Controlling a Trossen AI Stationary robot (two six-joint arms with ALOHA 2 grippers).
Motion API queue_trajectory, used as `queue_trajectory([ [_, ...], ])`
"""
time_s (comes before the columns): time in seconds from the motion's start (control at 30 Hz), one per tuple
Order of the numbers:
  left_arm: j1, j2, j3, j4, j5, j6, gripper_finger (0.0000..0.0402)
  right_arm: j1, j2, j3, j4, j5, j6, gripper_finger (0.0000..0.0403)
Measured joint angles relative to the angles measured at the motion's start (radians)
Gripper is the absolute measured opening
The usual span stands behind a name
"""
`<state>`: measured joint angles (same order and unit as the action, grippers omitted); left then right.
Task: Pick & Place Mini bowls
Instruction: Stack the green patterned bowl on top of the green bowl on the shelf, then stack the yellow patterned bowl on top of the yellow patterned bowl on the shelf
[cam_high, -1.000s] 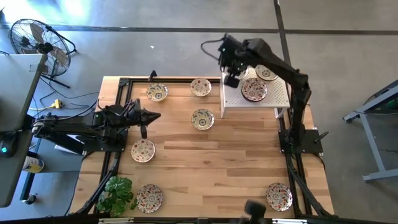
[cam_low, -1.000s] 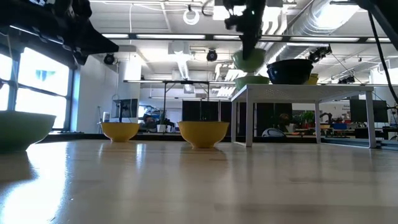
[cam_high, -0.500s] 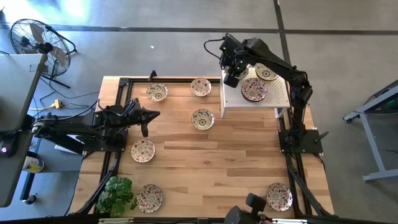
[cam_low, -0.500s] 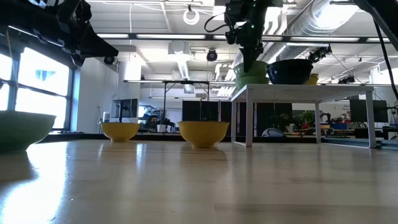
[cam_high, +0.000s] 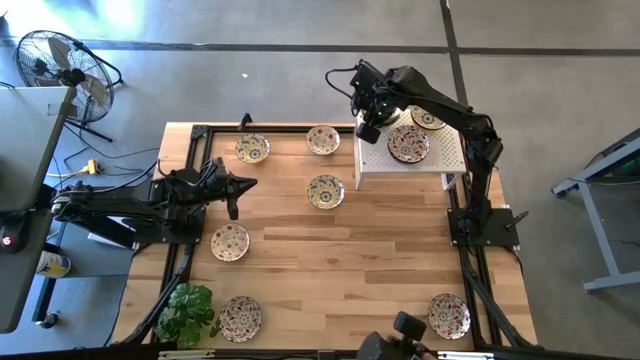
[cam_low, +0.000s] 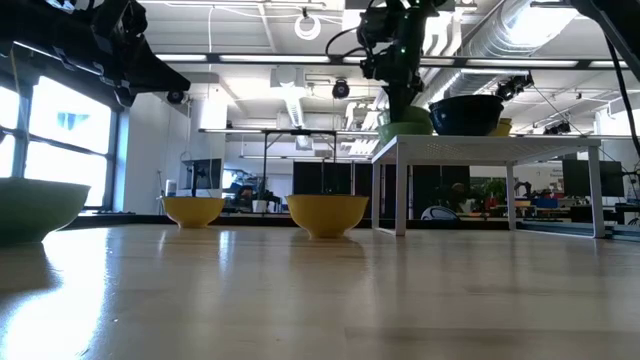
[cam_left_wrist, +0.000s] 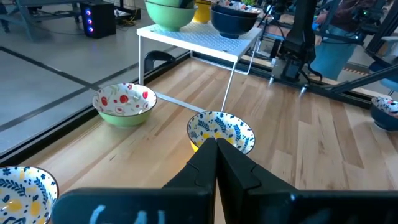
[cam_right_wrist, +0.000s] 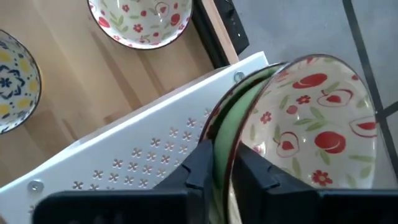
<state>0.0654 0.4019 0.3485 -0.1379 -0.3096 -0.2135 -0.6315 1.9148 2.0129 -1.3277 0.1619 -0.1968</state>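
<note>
My right gripper stands over the far left corner of the white perforated stand, opening on a mini bowl that is green outside with red fruit inside. In the low view this bowl sits in another green bowl on the stand, beside a dark bowl. Besides this bowl, three bowls rest on the stand. Several patterned mini bowls, such as one mid-table, sit on their bases on the wood. My left gripper hovers shut at the table's left. My right gripper is letting go of the bowl's rim, with one finger outside the green wall and the other inside the bowl. The fingers come from above, slanting steeply down. The bowl's base appears to rest in the other green bowl, near the stand's far left corner.
Bowls lie at the far edge, the left side and the near corners. A green plant stands at the near left corner. Bare wood stretches across the table's middle and right.
My right gripper has come down with the green bowl. A second ago the bowl hung tilted above the stand; now it sits in another green bowl beside the dark bowl.
</note>
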Motion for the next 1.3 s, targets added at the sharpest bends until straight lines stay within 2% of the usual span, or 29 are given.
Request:
queue_trajectory([
  [0.27,0.000,0.000,0.000,-0.003,0.000,0.000,0.0001,0.007,-0.025,0.002,-0.007,-0.023,0.032,0.0114],
  [0.47,0.000,0.000,0.000,-0.023,-0.005,0.000,0.0001,0.018,-0.077,0.002,-0.016,-0.047,0.086,0.0133],
  [0.6,0.000,0.000,0.000,-0.050,-0.022,-0.004,0.0001,0.030,-0.115,0.002,0.000,-0.095,0.115,0.0110],
  [0.77,0.000,0.000,0.000,-0.053,-0.028,-0.009,0.0001,0.068,-0.122,0.002,0.073,-0.185,0.142,0.0031],
  [0.83,0.000,0.003,0.000,-0.057,-0.079,-0.062,0.0001,0.092,-0.122,0.002,0.126,-0.187,0.146,0.0008],
  [0.97,0.000,0.021,0.000,-0.084,-0.155,-0.113,0.0001,0.149,-0.122,0.002,0.255,-0.196,0.197,0.0018],
  [1.07,0.000,0.035,0.000,-0.108,-0.154,-0.135,0.0001,0.201,-0.122,0.002,0.324,-0.196,0.226,0.0010],
  [1.2,0.000,0.067,0.000,-0.150,-0.152,-0.264,0.0001,0.270,-0.122,0.000,0.405,-0.182,0.248,0.0004],
  [1.3,0.000,0.085,-0.001,-0.174,-0.142,-0.338,0.0001,0.306,-0.135,-0.067,0.515,-0.173,0.250,0.0003],
])
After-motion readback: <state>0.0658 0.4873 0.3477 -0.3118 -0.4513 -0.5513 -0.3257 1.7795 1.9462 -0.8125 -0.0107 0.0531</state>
